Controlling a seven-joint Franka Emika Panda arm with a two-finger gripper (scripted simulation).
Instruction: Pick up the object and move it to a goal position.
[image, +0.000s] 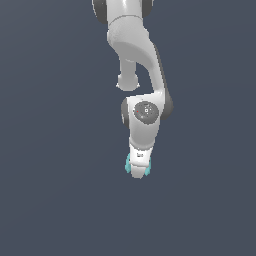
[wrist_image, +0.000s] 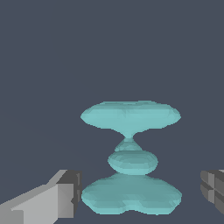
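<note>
Grey finger pads (wrist_image: 70, 194) stand wide on either side of the teal object (wrist_image: 131, 157), not touching it. White gripper (image: 138, 172) hangs directly over the piece on the dark floor (image: 50, 200), bracketing it, apparently so that closing would pinch it.

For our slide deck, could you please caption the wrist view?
Open end effector straddling a small teal dumbbell-shaped piece, grey fingertips apart from it on either side.
</note>
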